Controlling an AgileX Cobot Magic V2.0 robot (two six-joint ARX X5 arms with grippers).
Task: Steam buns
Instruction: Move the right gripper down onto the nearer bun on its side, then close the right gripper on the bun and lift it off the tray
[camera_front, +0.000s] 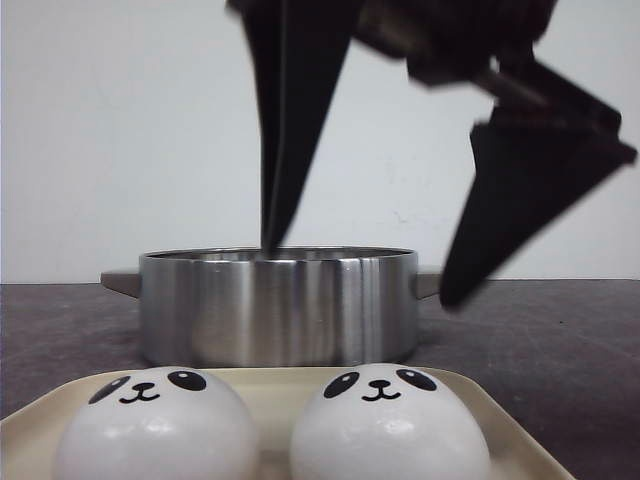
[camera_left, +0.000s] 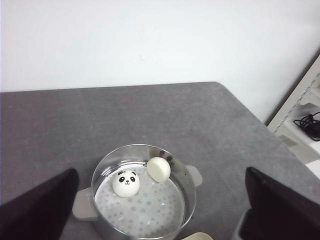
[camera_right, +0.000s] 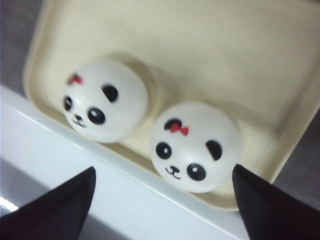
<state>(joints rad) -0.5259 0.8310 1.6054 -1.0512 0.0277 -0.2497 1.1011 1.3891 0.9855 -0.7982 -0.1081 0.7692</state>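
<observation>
Buns are sitting in two places: two on the cream tray (camera_front: 505, 425) at the near edge of the table (camera_front: 560, 340), and two inside the steel pot (camera_front: 278, 305) just behind it. On the tray, the left bun (camera_front: 155, 430) and the right bun (camera_front: 388, 425) are lying side by side, close together but not quite touching, both glossy white domes with black oval eyes, a small nose and a smile; the right wrist view is also showing a small red bow on each. Inside the pot, the left wrist view is showing a panda-faced bun (camera_left: 126, 183) sitting face up on the perforated floor, with a plain cream bun (camera_left: 158, 169) leaning against the wall just beside it. Well back from the pot, the left gripper (camera_front: 375, 255) is hanging with its fingers spread wide and holding nothing. The right gripper (camera_right: 165, 210) is hovering above the tray buns, fingers also spread wide and empty.
</observation>
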